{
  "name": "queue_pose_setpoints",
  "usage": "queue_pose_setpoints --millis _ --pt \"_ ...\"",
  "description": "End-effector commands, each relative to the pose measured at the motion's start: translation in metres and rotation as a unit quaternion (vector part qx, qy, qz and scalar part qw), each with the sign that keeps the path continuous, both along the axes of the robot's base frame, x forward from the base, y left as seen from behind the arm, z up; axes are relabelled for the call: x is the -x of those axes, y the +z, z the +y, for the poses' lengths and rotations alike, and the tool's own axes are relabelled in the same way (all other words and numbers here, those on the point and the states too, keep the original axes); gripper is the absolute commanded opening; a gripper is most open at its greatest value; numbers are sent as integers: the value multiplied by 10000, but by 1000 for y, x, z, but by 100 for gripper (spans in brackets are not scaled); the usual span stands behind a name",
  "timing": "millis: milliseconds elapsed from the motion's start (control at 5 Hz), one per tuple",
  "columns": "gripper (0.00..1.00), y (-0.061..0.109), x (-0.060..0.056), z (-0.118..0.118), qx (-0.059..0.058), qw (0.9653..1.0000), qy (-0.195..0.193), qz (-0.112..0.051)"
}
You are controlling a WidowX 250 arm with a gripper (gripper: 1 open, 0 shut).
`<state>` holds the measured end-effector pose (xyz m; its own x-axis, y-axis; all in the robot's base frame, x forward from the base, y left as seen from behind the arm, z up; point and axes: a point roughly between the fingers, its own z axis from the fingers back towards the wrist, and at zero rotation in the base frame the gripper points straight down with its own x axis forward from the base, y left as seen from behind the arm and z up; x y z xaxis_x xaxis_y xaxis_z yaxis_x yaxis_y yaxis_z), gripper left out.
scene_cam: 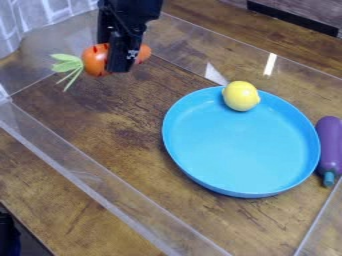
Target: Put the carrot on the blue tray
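Note:
My black gripper (120,57) hangs at the upper left, pointing down, shut on the carrot (96,60). The carrot is orange with pale green leaves sticking out to the left, and it is lifted above the wooden table. The blue tray (247,150) is a wide round dish lying to the right of centre, well apart from the gripper. A yellow round fruit (241,96) sits on the tray's far rim area.
A purple eggplant (329,148) lies just outside the tray's right rim. Clear plastic walls (94,185) border the wooden work area at front left and back.

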<state>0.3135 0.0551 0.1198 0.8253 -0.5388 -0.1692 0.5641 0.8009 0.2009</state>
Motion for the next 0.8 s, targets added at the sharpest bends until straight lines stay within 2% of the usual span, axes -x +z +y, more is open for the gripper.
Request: queue_pose_setpoints --millis 0,200,600 --pt "0 24 6 -11 -52 9991 -180 -371" --pt "0 30 6 -16 -105 9988 306 -379" --pt "0 36 7 -31 -239 9924 1133 -418"
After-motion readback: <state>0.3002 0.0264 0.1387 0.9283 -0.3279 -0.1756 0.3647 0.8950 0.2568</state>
